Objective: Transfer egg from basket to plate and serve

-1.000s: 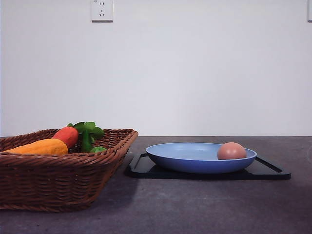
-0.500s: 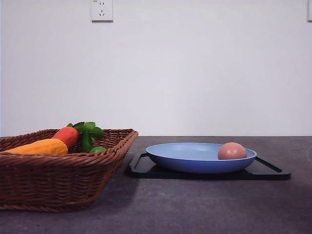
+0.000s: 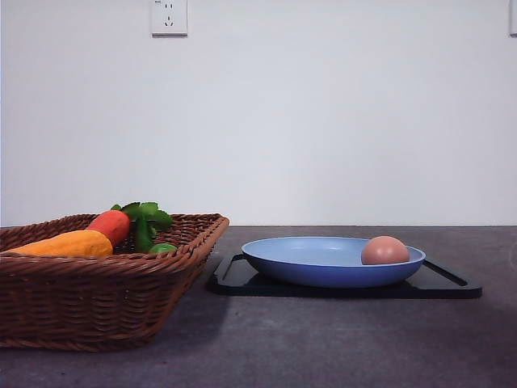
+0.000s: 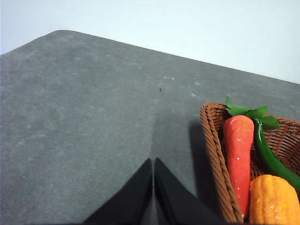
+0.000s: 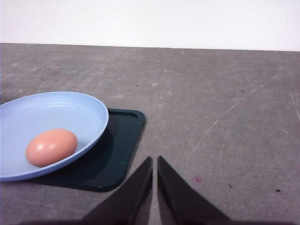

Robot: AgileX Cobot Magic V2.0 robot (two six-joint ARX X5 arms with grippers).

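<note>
Brown-pink egg [image 3: 384, 250] sat in the blue plate [image 3: 315, 260], over at its 3 o'clock rim. Plate was on a black tray [image 3: 448, 284] on the grey tabletop [image 3: 323, 339]. Wicker basket [image 3: 97, 299] at 9 o'clock of the tray held toy veggies [image 3: 97, 234]. Left end effector [image 4: 153, 187] and right end effector [image 5: 154, 185] were both clenched, empty, hovering over bare tabletop.

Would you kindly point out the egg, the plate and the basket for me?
egg [image 3: 384, 250], front view, middle of its shell.
plate [image 3: 307, 263], front view, bare inner floor.
basket [image 3: 89, 299], front view, front woven wall.
</note>
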